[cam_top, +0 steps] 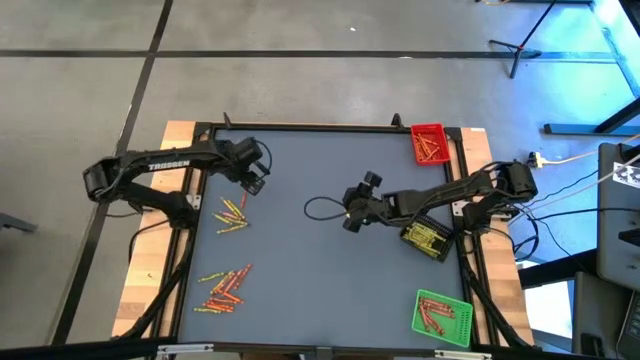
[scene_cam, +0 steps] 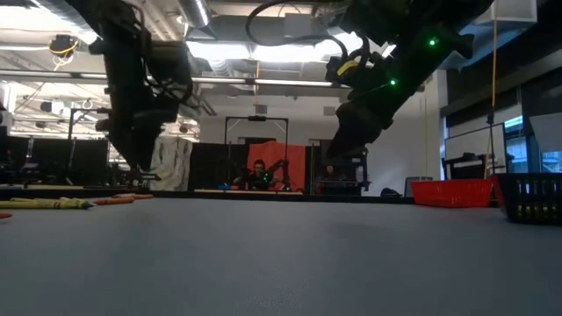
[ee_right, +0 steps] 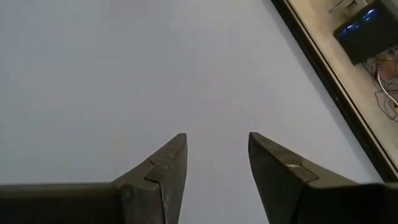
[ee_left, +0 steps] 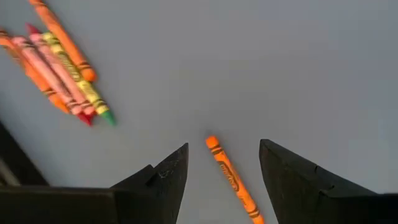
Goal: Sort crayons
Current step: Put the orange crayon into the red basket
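Left gripper (ee_left: 222,171) part open over the grey table (ee_left: 261,68), straddling a lone orange crayon (ee_left: 231,179) without touching it. Farther off, a bunched cluster of crayons (ee_left: 59,65): orange, red, yellow, one green-tipped.

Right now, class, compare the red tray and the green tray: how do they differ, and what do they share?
The red tray sits at the far right corner of the table; the green tray sits at the near right corner. The red tray lies square to the table edge; the green tray is slightly turned. The green tray looks a little larger than the red tray. Both hold several crayons, and neither hand is over either tray.
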`<action>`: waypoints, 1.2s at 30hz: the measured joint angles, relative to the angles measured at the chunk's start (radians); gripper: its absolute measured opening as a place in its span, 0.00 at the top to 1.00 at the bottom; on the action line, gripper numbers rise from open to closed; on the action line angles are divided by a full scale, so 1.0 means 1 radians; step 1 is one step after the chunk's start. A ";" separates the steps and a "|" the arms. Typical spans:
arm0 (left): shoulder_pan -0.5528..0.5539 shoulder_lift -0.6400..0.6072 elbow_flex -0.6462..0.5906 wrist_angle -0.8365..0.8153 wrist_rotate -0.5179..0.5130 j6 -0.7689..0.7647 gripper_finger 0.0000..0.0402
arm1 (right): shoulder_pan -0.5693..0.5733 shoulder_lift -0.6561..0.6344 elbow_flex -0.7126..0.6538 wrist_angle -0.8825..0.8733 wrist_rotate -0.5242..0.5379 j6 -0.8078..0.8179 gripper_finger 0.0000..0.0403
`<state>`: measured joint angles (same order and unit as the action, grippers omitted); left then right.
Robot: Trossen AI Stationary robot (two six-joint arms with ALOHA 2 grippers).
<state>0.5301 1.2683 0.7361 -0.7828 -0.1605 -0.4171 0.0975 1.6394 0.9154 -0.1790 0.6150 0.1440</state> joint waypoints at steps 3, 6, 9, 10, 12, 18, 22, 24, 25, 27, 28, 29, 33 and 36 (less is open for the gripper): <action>0.000 0.064 0.000 -0.018 0.026 0.000 0.55 | 0.000 0.000 0.000 -0.001 -0.004 0.000 0.58; 0.000 0.124 0.000 -0.020 0.034 0.000 0.55 | 0.000 0.000 0.000 -0.001 -0.006 0.000 0.58; 0.000 0.174 -0.011 -0.013 0.066 0.003 0.55 | 0.000 0.000 0.000 -0.002 -0.006 0.000 0.58; 0.000 0.189 -0.018 -0.010 0.072 0.004 0.55 | 0.000 0.000 0.000 -0.002 -0.006 0.000 0.58; 0.000 0.210 -0.037 -0.003 0.076 0.000 0.55 | 0.000 0.000 0.000 -0.002 -0.006 0.001 0.58; -0.007 0.221 -0.067 0.058 0.113 0.042 0.60 | 0.000 0.000 0.000 -0.002 -0.010 0.005 0.58; -0.012 0.220 -0.068 0.070 0.121 0.060 0.72 | 0.000 0.000 0.000 -0.002 -0.011 0.005 0.58; -0.013 0.220 -0.068 0.075 0.122 0.063 0.78 | 0.000 0.000 0.000 -0.001 -0.011 0.005 0.58; -0.013 0.220 -0.068 0.077 0.123 0.070 0.81 | 0.000 0.000 0.000 0.000 -0.011 0.005 0.58; -0.013 0.220 -0.068 0.084 0.126 0.083 0.87 | 0.000 0.000 0.000 -0.001 -0.007 0.006 0.58; -0.013 0.220 -0.068 0.089 0.127 0.086 0.90 | 0.000 0.000 0.000 -0.006 0.003 0.006 0.58; -0.013 0.220 -0.068 0.092 0.127 0.087 0.92 | 0.000 0.000 0.000 -0.014 0.013 0.007 0.58; -0.020 0.221 -0.057 0.091 0.108 0.112 0.97 | 0.000 -0.001 0.000 0.014 0.011 0.005 0.58; -0.043 0.225 -0.033 0.090 0.072 0.133 0.98 | 0.000 -0.002 0.000 0.019 -0.024 0.005 0.58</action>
<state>0.4873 1.4937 0.7034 -0.6924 -0.0886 -0.2842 0.0975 1.6379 0.9150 -0.1596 0.5907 0.1486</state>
